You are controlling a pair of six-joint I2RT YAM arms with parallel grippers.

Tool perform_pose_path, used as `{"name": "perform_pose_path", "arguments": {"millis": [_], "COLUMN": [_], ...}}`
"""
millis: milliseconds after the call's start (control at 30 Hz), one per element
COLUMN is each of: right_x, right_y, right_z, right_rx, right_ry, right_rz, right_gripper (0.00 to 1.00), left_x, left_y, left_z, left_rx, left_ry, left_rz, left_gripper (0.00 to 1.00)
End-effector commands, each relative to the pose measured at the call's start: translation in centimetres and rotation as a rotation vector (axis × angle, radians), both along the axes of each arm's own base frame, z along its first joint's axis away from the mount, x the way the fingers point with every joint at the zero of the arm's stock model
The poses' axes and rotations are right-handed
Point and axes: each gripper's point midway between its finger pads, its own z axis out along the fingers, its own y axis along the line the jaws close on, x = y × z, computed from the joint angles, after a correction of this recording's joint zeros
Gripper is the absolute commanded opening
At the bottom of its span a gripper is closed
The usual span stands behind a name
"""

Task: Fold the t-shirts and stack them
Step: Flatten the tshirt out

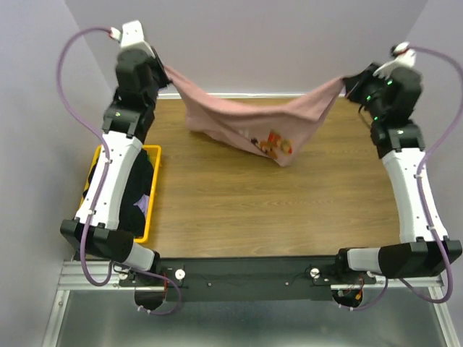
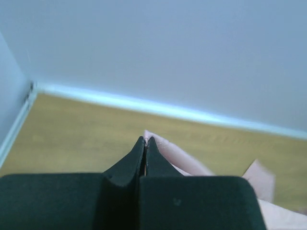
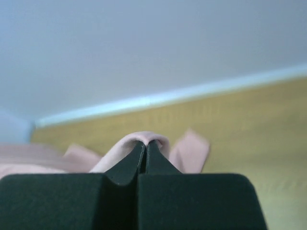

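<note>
Top external: dusty-pink cloth t-shirt sags above brown wooden table, left gripper and right gripper clenched on its edges. Spreading step, likely; next, lay it flat.

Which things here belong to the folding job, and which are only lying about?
For the job: dusty-pink soft cloth t-shirt, held stretched between both arms' jaws; black cloth bundle, probably more shirts.
Lying about: yellow plastic basket holding that bundle; brown wooden table.
</note>
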Motion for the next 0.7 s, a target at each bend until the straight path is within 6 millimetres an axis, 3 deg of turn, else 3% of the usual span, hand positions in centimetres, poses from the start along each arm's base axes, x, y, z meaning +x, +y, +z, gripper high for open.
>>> {"name": "perform_pose_path", "arguments": {"millis": [0,33,67,167,233,267,333,500,667], "right_x": [-1.4,-2.4,-4.1,-9.2,-12.0,-14.6,-18.7,-24.9,-27.9], "right_y": [-4.3,-5.3,-5.9,-8.0,-9.1,-9.6,-10.6,-11.2,-10.5], "right_z": [11.7,14.0,18.1,24.4,26.5,27.8,29.4,32.0,34.0], "right_rx": [-0.102,-0.119,-0.143,-0.189,-0.21,-0.23,-0.242,-0.277,-0.289], "right_ry": [-0.217,-0.266,-0.356,-0.503,-0.556,-0.598,-0.652,-0.755,-0.84], "right_rz": [-0.206,-0.26,-0.29,-0.404,-0.464,-0.49,-0.554,-0.597,-0.562], "right_gripper": [0.01,0.01,0.01,0.01,0.01,0.01,0.01,0.01,0.01], "left_x": [-2.0,-2.5,-4.0,-7.7,-9.8,-12.2,-15.6,-22.0,-23.7], "left_y": [1.8,2.1,2.7,4.1,4.9,5.7,6.6,7.1,6.0], "left_z": [10.2,11.5,14.6,18.6,20.0,20.8,21.7,23.1,23.1], "left_rx": [-0.03,-0.035,-0.046,-0.066,-0.073,-0.086,-0.107,-0.121,-0.085], "left_ry": [-0.175,-0.195,-0.264,-0.367,-0.418,-0.453,-0.51,-0.602,-0.61], "left_rz": [0.06,0.068,0.078,0.113,0.131,0.15,0.161,0.111,0.021], "left_gripper": [0.0,0.0,0.0,0.0,0.0,0.0,0.0,0.0,0.0]}}
